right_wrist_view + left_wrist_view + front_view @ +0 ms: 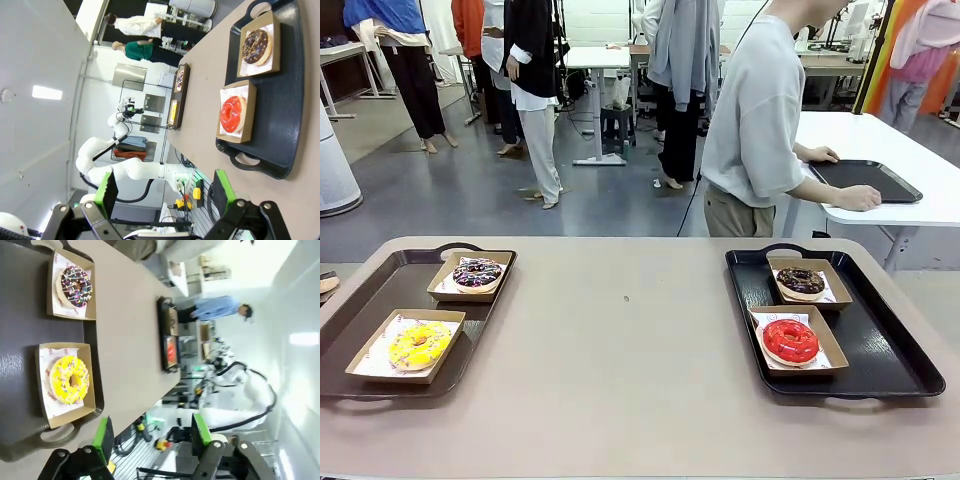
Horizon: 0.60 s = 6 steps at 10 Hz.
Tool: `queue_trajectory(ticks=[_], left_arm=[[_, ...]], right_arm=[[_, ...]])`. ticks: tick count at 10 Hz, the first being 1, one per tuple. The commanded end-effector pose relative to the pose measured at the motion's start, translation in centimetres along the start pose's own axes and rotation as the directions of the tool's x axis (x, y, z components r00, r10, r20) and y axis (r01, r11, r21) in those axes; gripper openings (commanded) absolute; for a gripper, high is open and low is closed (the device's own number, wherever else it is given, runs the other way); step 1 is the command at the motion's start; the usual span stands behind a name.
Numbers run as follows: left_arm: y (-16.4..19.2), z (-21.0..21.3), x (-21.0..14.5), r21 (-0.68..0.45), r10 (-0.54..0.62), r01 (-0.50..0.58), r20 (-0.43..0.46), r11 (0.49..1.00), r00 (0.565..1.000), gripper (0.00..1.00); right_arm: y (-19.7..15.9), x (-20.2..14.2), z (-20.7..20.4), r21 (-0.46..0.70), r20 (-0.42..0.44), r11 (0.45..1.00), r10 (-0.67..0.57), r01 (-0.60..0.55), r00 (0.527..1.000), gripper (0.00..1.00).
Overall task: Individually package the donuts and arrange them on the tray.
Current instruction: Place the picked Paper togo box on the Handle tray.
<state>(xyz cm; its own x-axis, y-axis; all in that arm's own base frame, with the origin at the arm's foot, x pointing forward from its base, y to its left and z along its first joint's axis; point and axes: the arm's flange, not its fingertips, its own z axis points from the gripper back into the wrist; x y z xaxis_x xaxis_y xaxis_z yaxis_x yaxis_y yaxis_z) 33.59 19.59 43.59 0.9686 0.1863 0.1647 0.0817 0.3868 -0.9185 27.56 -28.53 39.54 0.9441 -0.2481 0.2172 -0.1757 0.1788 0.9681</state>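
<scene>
Four donuts, each in its own open cardboard box on printed paper, two boxes per tray. In the front view the purple sprinkled donut [477, 273] sits in the far box and the yellow donut [419, 345] in the near box of the left tray [360, 300], at the lower left of the frame. The chocolate donut [801, 281] and the red donut [790, 340] occupy the far and near boxes of the right tray [890, 350], at the lower right. The bare tabletop [630, 340] separates the trays, which lie well apart; each tray's long side runs from the near edge towards the far edge.

In the left wrist view the left gripper [152, 437] hangs at the bottom edge, jaws apart and holding nothing, with the yellow donut [69, 379] up and to the left of it, nearer than the purple one [76, 286]. In the right wrist view the right gripper [165, 190] is likewise spread and empty; the red donut [232, 113] lies above and to its right, nearer than the chocolate donut [256, 46].

Each arm is thus judged closest to the near box on its own tray. By appearance the packaging and arranging is complete. A person [760, 110] stands beyond the table, hands on a third tray [865, 180] on a white table at the upper right.
</scene>
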Motion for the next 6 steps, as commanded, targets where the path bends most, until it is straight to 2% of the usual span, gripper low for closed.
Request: queue_trajectory(ticks=[1,4,5,6], left_arm=[[3.9,1.2,2.4,-0.110,0.012,-0.019,-0.060,0.994,0.998,0.81],[8.3,2.8,2.0,-0.166,0.066,-0.076,-0.068,0.983,0.996,0.81],[9.0,3.3,1.5,-0.180,0.052,-0.059,-0.044,0.982,0.998,0.81],[9.1,3.5,0.9,-0.174,-0.019,0.015,-0.020,0.985,1.000,0.81]], right_arm=[[0.1,-0.1,0.1,0.010,-0.001,1.000,0.015,-0.015,1.000,1.00],[0.1,-0.1,0.1,0.010,-0.001,1.000,0.015,-0.015,1.000,1.00],[0.1,-0.1,0.1,0.010,-0.001,1.000,0.015,-0.015,1.000,1.00],[0.1,-0.1,0.1,0.010,-0.001,1.000,0.015,-0.015,1.000,1.00]])
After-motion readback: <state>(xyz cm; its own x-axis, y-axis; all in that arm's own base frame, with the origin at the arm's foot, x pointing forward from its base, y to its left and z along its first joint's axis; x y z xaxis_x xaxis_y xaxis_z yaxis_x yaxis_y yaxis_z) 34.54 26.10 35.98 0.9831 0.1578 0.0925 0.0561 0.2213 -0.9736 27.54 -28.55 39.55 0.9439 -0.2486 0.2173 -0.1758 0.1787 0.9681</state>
